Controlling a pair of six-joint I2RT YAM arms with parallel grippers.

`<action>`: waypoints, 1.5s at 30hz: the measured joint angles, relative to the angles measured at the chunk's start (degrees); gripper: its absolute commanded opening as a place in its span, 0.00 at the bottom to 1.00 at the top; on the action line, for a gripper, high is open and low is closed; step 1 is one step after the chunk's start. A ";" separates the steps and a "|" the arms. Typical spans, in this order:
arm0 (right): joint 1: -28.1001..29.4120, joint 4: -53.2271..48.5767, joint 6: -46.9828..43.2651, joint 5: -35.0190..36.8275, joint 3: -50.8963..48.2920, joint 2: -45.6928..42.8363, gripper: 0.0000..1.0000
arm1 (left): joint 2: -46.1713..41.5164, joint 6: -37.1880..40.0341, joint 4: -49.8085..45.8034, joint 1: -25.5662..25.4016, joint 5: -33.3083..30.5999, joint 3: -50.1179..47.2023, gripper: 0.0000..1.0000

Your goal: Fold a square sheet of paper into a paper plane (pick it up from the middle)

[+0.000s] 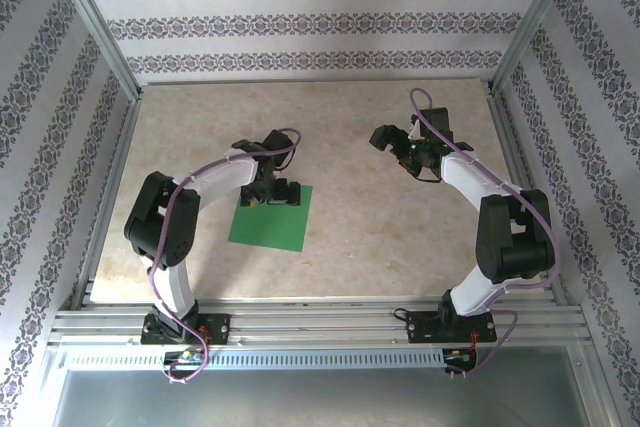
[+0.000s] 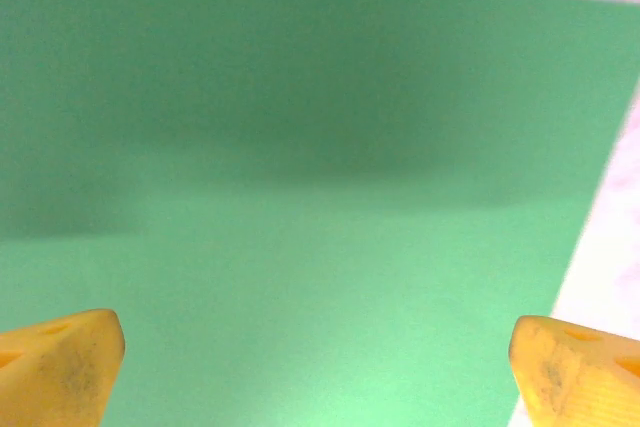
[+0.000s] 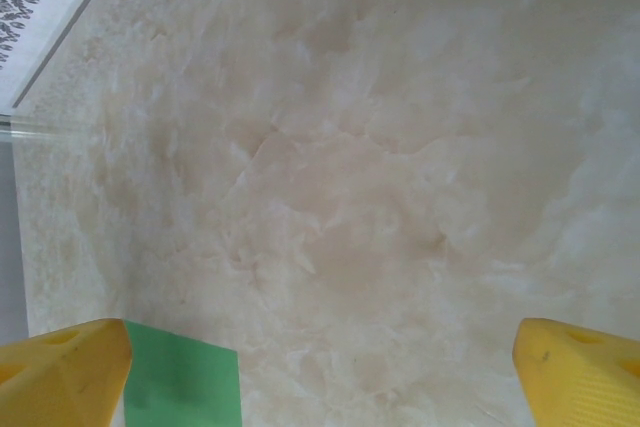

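The square sheet of paper (image 1: 268, 223) lies flat on the beige table, bright green and unfolded. My left gripper (image 1: 268, 193) hovers over its far edge, jaws open and pointing down. From the left wrist camera the green sheet of paper (image 2: 300, 177) spreads beneath the open left gripper (image 2: 318, 367), whose yellow fingertips (image 2: 60, 367) stand wide apart with nothing between them. My right gripper (image 1: 392, 141) hangs open over bare table to the right. In the right wrist view, a corner of the sheet of paper (image 3: 185, 387) peeks beside the open right gripper (image 3: 320, 377).
The marble-patterned table (image 1: 350, 127) is bounded by patterned walls and metal frame posts. An aluminium rail (image 1: 320, 327) carrying both arm bases runs along the near edge.
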 measured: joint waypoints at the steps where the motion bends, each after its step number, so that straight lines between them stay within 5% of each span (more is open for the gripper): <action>1: 0.00 0.02 0.02 0.00 0.00 0.00 0.98 | 0.00 0.59 -0.63 0.00 -0.39 0.74 0.99; 13: 0.00 0.87 0.04 0.02 0.00 0.00 0.98 | 9.01 5.03 -5.40 0.00 -1.92 4.31 0.95; 33: 0.00 0.87 0.11 0.04 -0.09 -0.02 0.98 | 7.58 7.34 -1.27 1.33 0.39 0.90 0.86; 45: 0.00 0.87 0.44 0.04 -0.09 -0.02 0.98 | 6.08 8.09 -1.29 2.43 1.66 0.26 0.44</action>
